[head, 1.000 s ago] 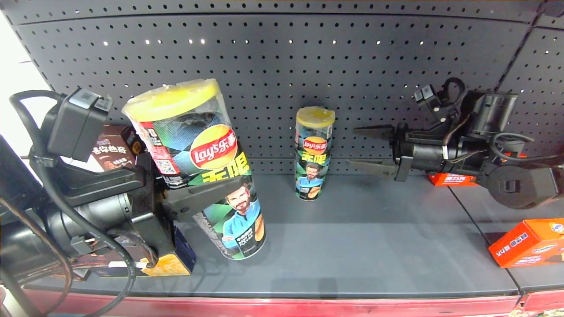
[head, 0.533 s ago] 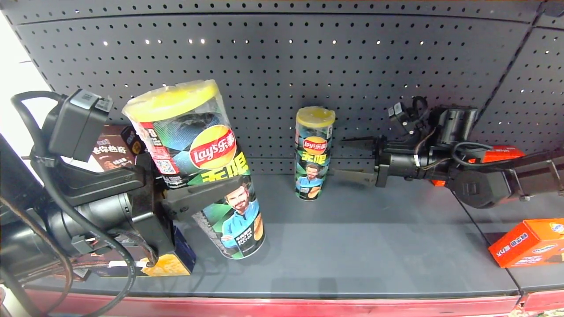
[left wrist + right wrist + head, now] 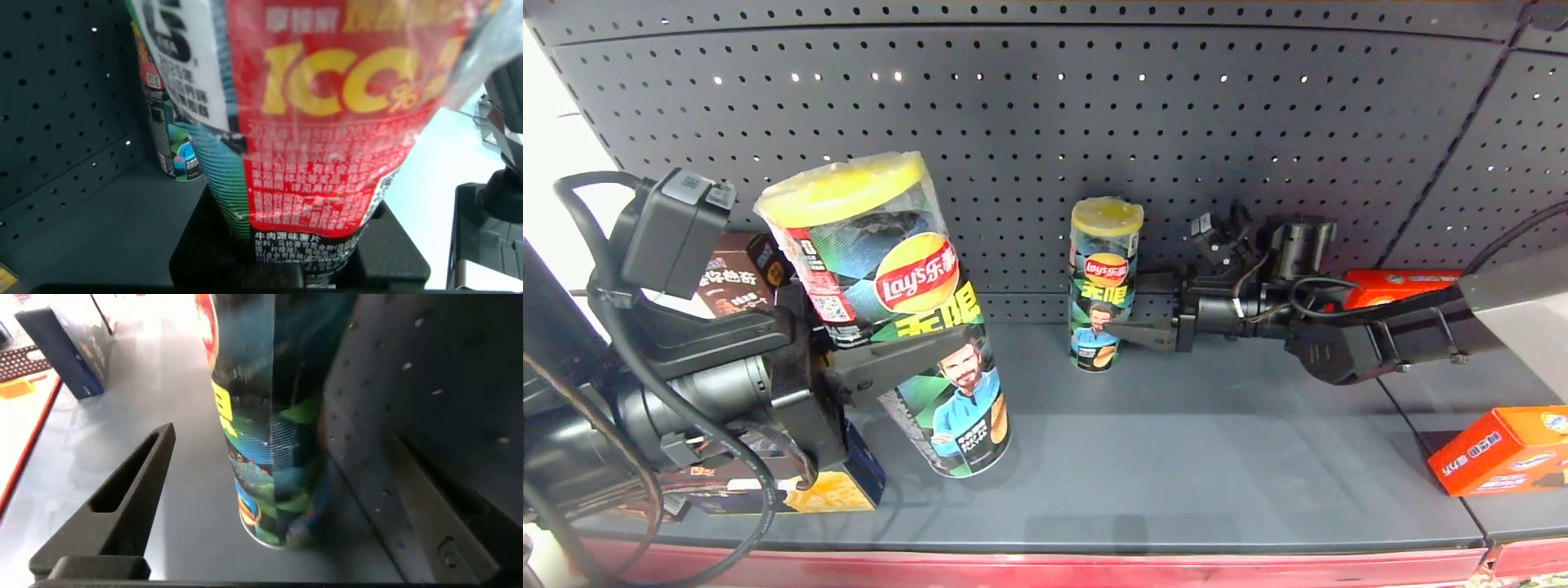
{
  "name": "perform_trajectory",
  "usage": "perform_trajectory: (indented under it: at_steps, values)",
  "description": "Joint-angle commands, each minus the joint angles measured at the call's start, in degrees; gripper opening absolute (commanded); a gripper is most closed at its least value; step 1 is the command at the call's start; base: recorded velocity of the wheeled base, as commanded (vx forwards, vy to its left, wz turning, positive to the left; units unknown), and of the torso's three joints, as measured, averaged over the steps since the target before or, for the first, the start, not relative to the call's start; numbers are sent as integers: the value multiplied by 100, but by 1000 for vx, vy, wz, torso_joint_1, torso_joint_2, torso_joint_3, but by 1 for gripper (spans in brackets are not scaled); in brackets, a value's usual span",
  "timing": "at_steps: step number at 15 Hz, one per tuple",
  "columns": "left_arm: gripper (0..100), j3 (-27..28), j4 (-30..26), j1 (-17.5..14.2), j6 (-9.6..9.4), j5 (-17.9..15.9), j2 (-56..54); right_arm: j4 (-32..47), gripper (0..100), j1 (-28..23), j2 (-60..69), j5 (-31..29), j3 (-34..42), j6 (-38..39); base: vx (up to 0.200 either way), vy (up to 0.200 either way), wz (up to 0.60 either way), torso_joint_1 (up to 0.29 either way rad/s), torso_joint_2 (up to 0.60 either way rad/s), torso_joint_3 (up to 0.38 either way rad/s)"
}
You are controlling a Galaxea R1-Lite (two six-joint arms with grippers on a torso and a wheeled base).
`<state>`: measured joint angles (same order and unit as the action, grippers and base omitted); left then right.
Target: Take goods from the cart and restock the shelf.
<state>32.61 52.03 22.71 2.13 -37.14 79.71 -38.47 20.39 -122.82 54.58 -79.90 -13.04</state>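
Observation:
A tall chip can with a yellow lid leans over the left part of the grey shelf, and my left gripper is shut on its middle. In the left wrist view this can is close up. A second, matching can stands upright at the back against the pegboard. My right gripper is open around it from the right, one finger on each side. The right wrist view has that can between the two fingers, nearer the far one.
Orange boxes lie at the right and back right. A blue and yellow box and a brown box sit at the left. The pegboard closes the back. A red strip marks the shelf's front edge.
My right gripper has travelled left along the back of the shelf and now brackets the standing can. The left arm with its can has barely shifted.

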Motion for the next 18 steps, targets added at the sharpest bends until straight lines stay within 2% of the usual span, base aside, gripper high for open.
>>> perform_trajectory:
  at_steps: [1, 9, 10, 18]
  values:
    - [0, 0, 9, -56, -2, -3, 18, -29, 100, 123, -278, -17, -131, 4, 0, 0, 0, 0, 0, 0]
    - [0, -18, 9, -144, 6, -3, 44, -125, 100, 263, -612, -158, -439, 65, 0, 0, 0, 0, 0, 0]
    - [0, -9, 9, -144, -2, -3, 53, -231, 0, 281, -655, -158, -439, 109, 0, 0, 0, 0, 0, 0]
    - [0, -44, 9, -153, -2, -3, 53, -433, 0, 413, -647, -290, -377, 294, 0, 0, 0, 0, 0, 0]
